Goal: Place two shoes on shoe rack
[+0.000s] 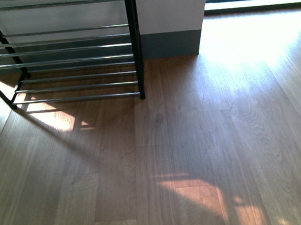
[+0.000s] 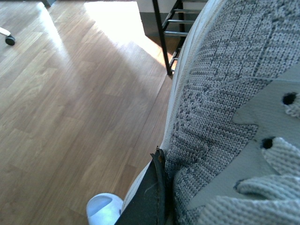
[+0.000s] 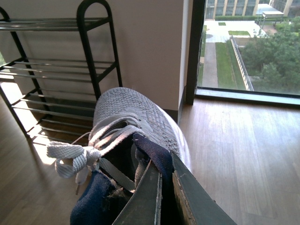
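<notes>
Lowering well means level soles across two shoe rack (image 1: 136, 50) rails; left tool (image 2: 163, 187) grips the left sneaker (image 2: 220, 84), right tool (image 3: 166, 192) pinches the right sneaker (image 3: 126, 105) by its collar.

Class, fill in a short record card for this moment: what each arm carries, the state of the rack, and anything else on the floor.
Left arm: left fingers against a grey knit sneaker, apparently gripping it; only one finger shows
Right arm: right fingers clamp the navy collar of a second sneaker
Rack: shoe rack, visible tiers hold no shoes
Floor: pale blue slide below the left arm, partly seen
Stage: neither sneaker on the rack yet
</notes>
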`<action>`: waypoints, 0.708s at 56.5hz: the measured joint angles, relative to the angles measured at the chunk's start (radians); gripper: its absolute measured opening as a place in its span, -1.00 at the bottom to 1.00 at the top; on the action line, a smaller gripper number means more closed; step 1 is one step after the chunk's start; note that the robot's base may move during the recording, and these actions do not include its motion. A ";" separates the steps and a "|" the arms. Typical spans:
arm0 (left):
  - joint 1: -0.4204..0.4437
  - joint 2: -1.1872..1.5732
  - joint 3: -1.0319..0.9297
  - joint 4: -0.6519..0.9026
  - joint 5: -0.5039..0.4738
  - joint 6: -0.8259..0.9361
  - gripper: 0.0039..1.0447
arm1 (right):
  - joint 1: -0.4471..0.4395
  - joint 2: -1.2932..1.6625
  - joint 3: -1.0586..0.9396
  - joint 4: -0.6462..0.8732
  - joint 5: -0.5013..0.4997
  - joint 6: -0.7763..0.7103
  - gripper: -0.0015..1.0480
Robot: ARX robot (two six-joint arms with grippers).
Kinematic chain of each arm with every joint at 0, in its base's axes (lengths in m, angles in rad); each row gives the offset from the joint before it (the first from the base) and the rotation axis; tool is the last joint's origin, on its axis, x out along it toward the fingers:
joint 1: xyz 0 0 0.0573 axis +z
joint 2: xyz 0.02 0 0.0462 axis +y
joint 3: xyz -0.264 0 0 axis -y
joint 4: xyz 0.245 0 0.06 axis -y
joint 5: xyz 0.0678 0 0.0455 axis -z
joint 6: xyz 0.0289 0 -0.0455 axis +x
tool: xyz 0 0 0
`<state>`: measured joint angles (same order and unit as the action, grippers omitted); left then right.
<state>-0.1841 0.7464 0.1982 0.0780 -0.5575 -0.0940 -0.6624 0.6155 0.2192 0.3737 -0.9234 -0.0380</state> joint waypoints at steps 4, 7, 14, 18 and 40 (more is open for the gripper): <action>0.000 0.000 0.000 0.000 0.000 0.000 -0.96 | 0.000 0.000 0.000 0.000 0.003 0.000 -0.97; 0.000 0.000 0.000 0.000 -0.003 0.000 -0.96 | 0.000 0.000 0.000 0.000 0.003 0.000 -0.97; 0.000 0.000 0.000 0.000 -0.005 0.000 -0.96 | 0.000 0.000 0.000 0.000 -0.001 0.000 -0.97; 0.000 0.000 0.000 0.000 -0.007 0.000 -0.96 | 0.000 0.000 0.000 0.000 -0.012 0.000 -0.97; -0.002 0.001 0.000 0.000 -0.001 0.000 -0.96 | -0.001 0.002 0.000 0.000 0.005 0.000 -0.97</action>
<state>-0.1860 0.7475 0.1982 0.0780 -0.5587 -0.0937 -0.6636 0.6178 0.2192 0.3733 -0.9180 -0.0376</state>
